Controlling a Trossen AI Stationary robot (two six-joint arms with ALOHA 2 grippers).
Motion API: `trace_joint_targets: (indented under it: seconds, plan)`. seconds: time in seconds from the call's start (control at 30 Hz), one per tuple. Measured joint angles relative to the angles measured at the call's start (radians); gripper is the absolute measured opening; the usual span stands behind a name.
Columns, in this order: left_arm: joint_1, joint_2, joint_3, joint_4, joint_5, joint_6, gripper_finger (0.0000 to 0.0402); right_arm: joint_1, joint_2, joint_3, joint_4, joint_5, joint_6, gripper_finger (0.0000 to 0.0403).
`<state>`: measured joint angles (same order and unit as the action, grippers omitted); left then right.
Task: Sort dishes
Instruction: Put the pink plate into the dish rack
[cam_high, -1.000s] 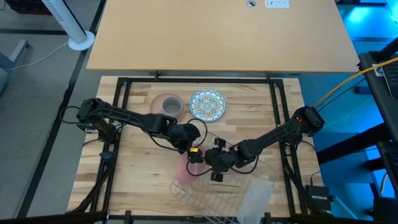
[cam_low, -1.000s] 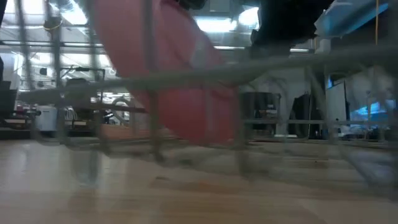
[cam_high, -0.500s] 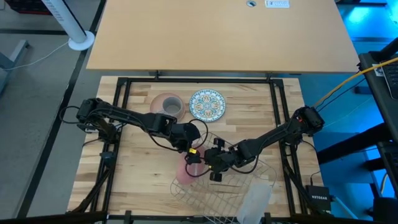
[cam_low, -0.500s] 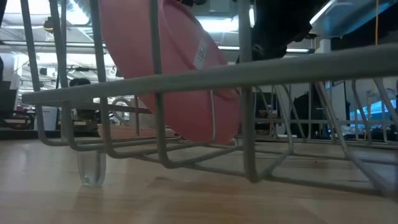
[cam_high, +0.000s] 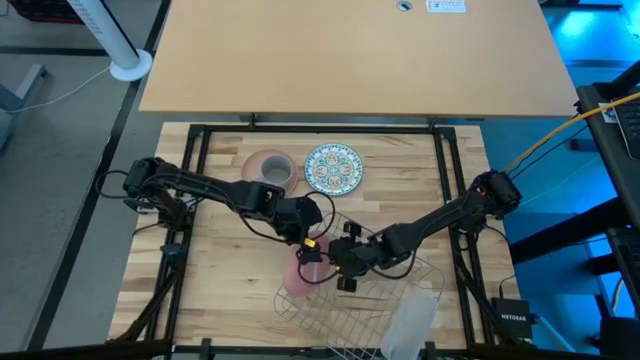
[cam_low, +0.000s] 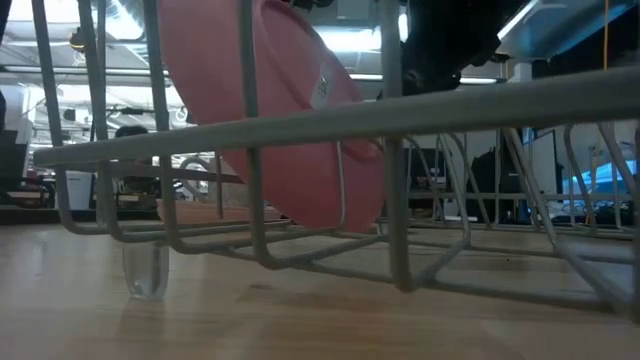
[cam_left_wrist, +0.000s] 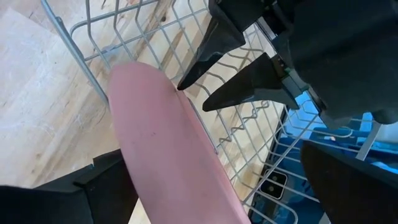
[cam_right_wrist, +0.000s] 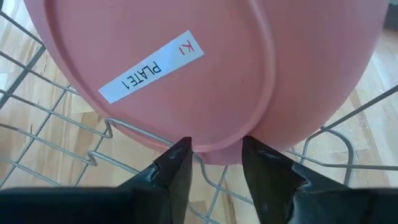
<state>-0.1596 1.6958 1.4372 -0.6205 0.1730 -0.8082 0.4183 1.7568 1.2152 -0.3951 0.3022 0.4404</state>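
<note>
Risk: While the plain salmon-pink round plate stands tilted in the silver wire rack, I judge it could slip off its wire and topple flat before it seats between two wires.
Cause: In the low view, its lower edge seems to rest only at the rack's floor, leaning; a nudge from either arm could tip it or shift the rack.
Left gripper: at the centre of the high view, its fingers are wide open by the plate's rim, not gripping it.
Right gripper: just right of it in the high view, fingers spread a little, tips at the plate's lower edge without clamping it; a label reading PLATE 1 faces it.
Rack contents: the pink plate only, at the rack's left end, lower centre of the high view.
Second pink plate: upper centre-left, carrying the small grey mug.
Patterned blue-green round plate: beside it to the right, flat on the wooden table.
Translucent plastic tray: lower right, contents not discernible.
</note>
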Motion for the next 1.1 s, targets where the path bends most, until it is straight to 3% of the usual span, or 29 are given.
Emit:
trace_joint_targets:
  seconds: [0.2, 0.53, 0.87, 1.1]
  plan:
    - [0.001, 0.0, 0.0, -0.006, -0.004, 0.015, 0.0398, 0.004, -0.075, 0.001, -0.234, -0.087, 0.176, 0.0143]
    - [0.002, 0.0, 0.0, -0.011, -0.004, 0.032, 0.0398, 0.021, -0.097, 0.001, -0.661, 0.002, 0.386, 0.0143]
    - [0.001, 0.0, 0.0, -0.022, 0.015, 0.031, 0.0398, 0.0, -0.096, 0.001, -0.724, 0.175, 0.334, 0.0143]
    - [0.009, -0.016, 0.0, -0.03, 0.023, 0.04, 0.0398, -0.035, -0.096, 0.001, -0.71, 0.184, 0.263, 0.0143]
